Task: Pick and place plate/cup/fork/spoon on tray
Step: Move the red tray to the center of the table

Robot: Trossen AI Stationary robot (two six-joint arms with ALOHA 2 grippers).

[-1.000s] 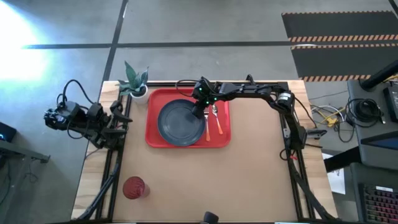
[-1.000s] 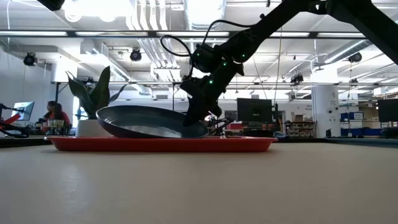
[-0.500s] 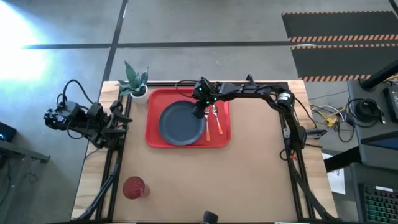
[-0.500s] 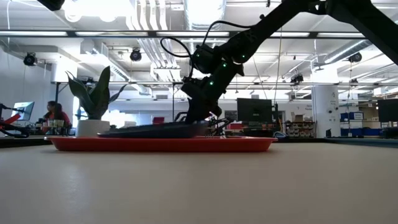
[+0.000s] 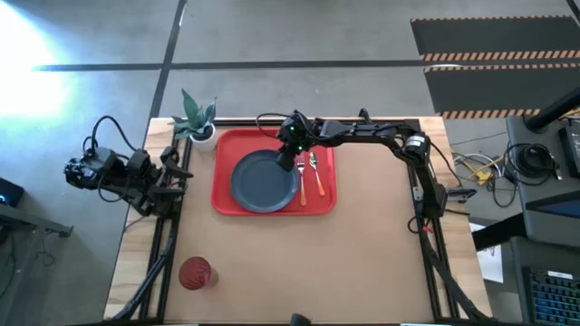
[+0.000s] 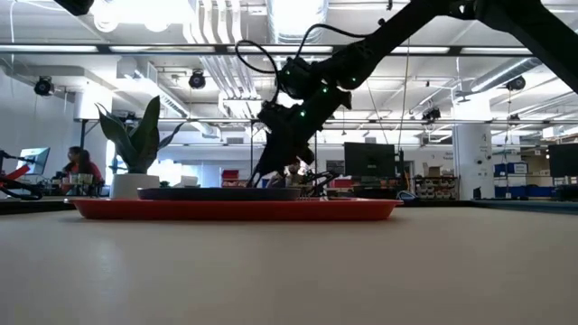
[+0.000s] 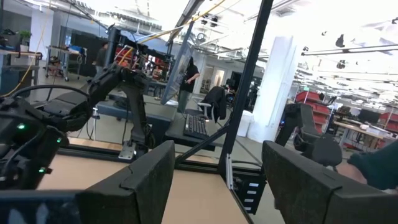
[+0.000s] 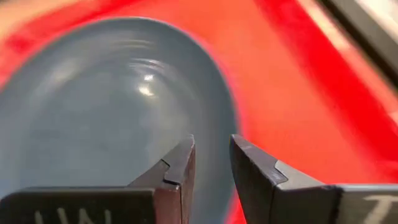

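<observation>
The slate-blue plate (image 5: 263,179) lies flat on the red tray (image 5: 225,204); it also shows in the low view (image 6: 217,192) and the right wrist view (image 8: 106,106). My right gripper (image 5: 287,161) hangs just above the plate's right rim, with its fingers (image 8: 180,171) a little apart and nothing between them. Two orange-handled utensils (image 5: 310,178) lie on the tray right of the plate; the left one is the fork and the right one the spoon. The red cup (image 5: 196,272) stands on the table at the near left. My left gripper (image 7: 217,180) is open, parked off the table's left edge.
A white pot with a green plant (image 5: 198,122) stands at the table's far left corner, beside the tray. Bare table stretches from the tray to the near and right edges. A person sits in the room beyond the table (image 6: 79,167).
The plate was tilted, with its left side raised and its right rim down on the tray. It has come down and now lies flat on the tray. My right gripper has let go of the plate's right rim and risen a little above it.
</observation>
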